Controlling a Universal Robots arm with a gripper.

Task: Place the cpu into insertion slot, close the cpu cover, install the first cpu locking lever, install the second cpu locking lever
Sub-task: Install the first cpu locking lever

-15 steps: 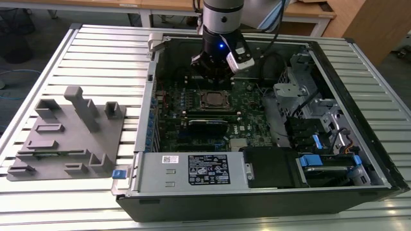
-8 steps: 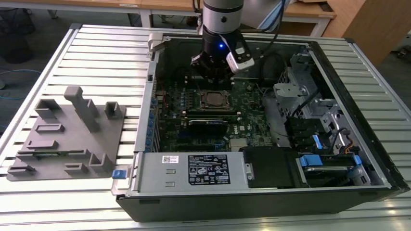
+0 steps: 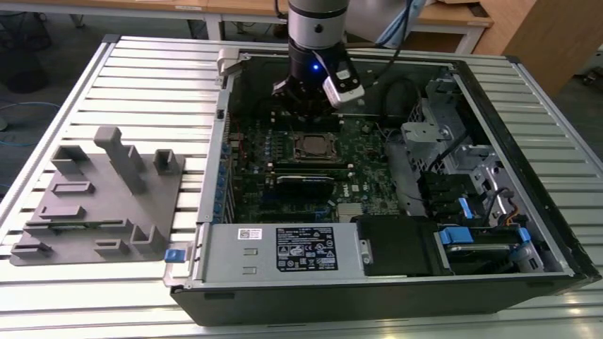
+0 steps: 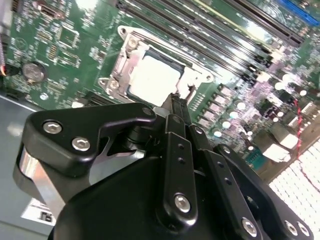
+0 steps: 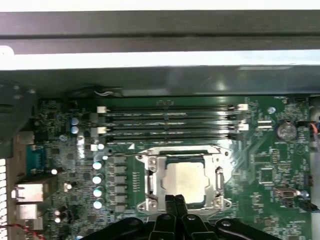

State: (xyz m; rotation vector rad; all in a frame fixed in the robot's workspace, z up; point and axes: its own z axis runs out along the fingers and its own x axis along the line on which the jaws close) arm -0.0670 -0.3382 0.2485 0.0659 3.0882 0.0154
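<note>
The cpu (image 5: 184,179) lies flat in the insertion slot (image 5: 150,176) on the green motherboard, its pale metal top showing through the window of the cpu cover (image 5: 219,181). The cover's silver frame lies flat around the chip. In the second wrist view the cpu (image 4: 152,80) sits just beyond my fingertips, framed by the cpu cover (image 4: 120,75). My gripper (image 5: 175,201) hangs over the socket's edge, its narrow black fingers pressed together with nothing between them. In the exterior view the gripper (image 3: 299,113) sits inside the open case, just behind the socket (image 3: 315,147).
The motherboard lies inside an open computer case (image 3: 212,212) on a slatted metal table. Long black memory slots (image 5: 170,122) run beside the socket. A black card (image 3: 303,185), a power supply (image 3: 282,247) and a drive cage (image 3: 471,233) stand nearby. A grey fixture plate (image 3: 94,198) lies outside the case.
</note>
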